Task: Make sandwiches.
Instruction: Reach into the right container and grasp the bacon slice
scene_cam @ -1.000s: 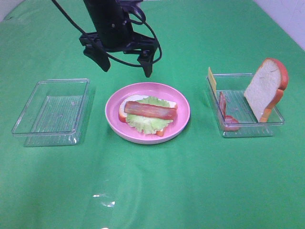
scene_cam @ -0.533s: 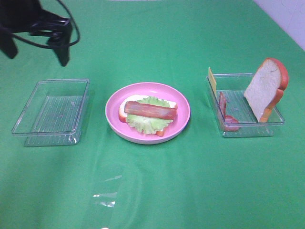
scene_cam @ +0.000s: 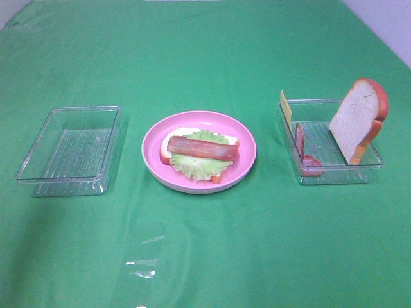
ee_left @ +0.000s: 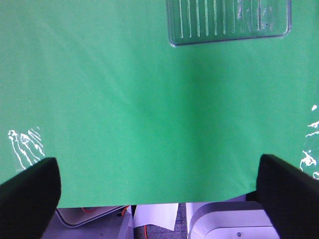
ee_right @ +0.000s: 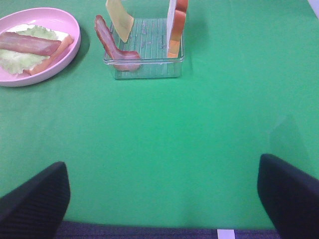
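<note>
On the pink plate (scene_cam: 245,146) at the table's middle lies the open sandwich (scene_cam: 200,154): a bread slice, green lettuce and one bacon strip on top. It also shows in the right wrist view as the sandwich (ee_right: 31,49) on the plate (ee_right: 70,22). The right clear tray (scene_cam: 334,172) holds an upright bread slice (scene_cam: 357,118), a bacon strip (scene_cam: 300,145) and a yellow cheese slice (scene_cam: 285,106). Neither arm appears in the exterior view. My left gripper (ee_left: 157,162) is open over bare cloth near the table's front edge. My right gripper (ee_right: 162,164) is open, well short of the tray (ee_right: 144,67).
An empty clear tray (scene_cam: 70,151) sits left of the plate; its corner shows as the tray (ee_left: 229,22) in the left wrist view. Green cloth covers the table. Beyond its front edge in the left wrist view are white and grey fixtures (ee_left: 219,221).
The left arm has swung from above the plate to the left and left the exterior view. Plate, trays and food have not moved.
</note>
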Controlling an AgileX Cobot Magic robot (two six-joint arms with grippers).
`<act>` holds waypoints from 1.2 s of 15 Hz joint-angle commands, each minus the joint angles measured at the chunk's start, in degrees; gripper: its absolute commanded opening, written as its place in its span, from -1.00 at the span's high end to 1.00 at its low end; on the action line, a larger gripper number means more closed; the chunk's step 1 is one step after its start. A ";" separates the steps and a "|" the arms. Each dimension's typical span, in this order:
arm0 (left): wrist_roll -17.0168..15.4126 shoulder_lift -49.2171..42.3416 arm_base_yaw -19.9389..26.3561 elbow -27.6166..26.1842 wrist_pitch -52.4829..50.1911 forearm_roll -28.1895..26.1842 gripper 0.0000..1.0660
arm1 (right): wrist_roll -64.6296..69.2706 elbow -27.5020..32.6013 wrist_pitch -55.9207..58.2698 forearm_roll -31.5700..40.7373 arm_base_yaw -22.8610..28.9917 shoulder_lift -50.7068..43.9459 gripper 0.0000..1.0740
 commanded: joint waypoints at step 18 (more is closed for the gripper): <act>-0.17 -73.05 0.06 33.00 -7.85 -1.20 -0.88 | -0.52 0.06 -0.11 0.00 -0.29 -1.83 -0.81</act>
